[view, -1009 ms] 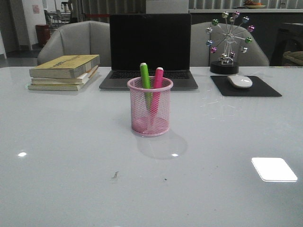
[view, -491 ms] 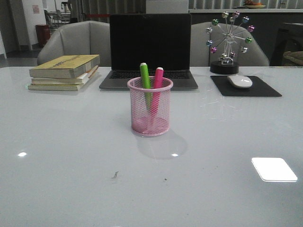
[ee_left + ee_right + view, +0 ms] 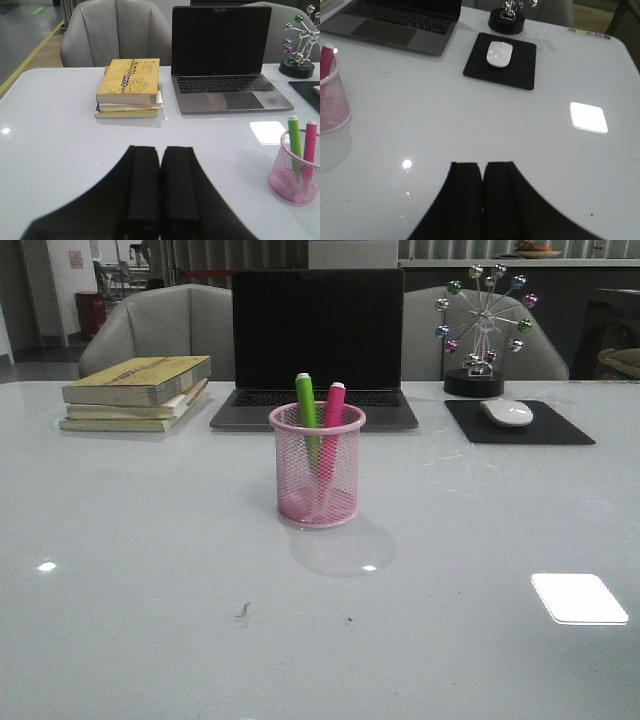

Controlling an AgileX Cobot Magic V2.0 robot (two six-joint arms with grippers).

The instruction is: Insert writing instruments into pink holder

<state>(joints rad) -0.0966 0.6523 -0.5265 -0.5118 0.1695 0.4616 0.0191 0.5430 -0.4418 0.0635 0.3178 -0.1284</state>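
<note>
Bright, sharp; glare patches on table

No legible text anywhere.

The holder is pink wire mesh. One marker is bright green, the other marker magenta pink. The desk is glossy pale grey-white. The books have yellow covers; the laptop is grey with a black screen. A white mouse lies on a black pad.
</note>
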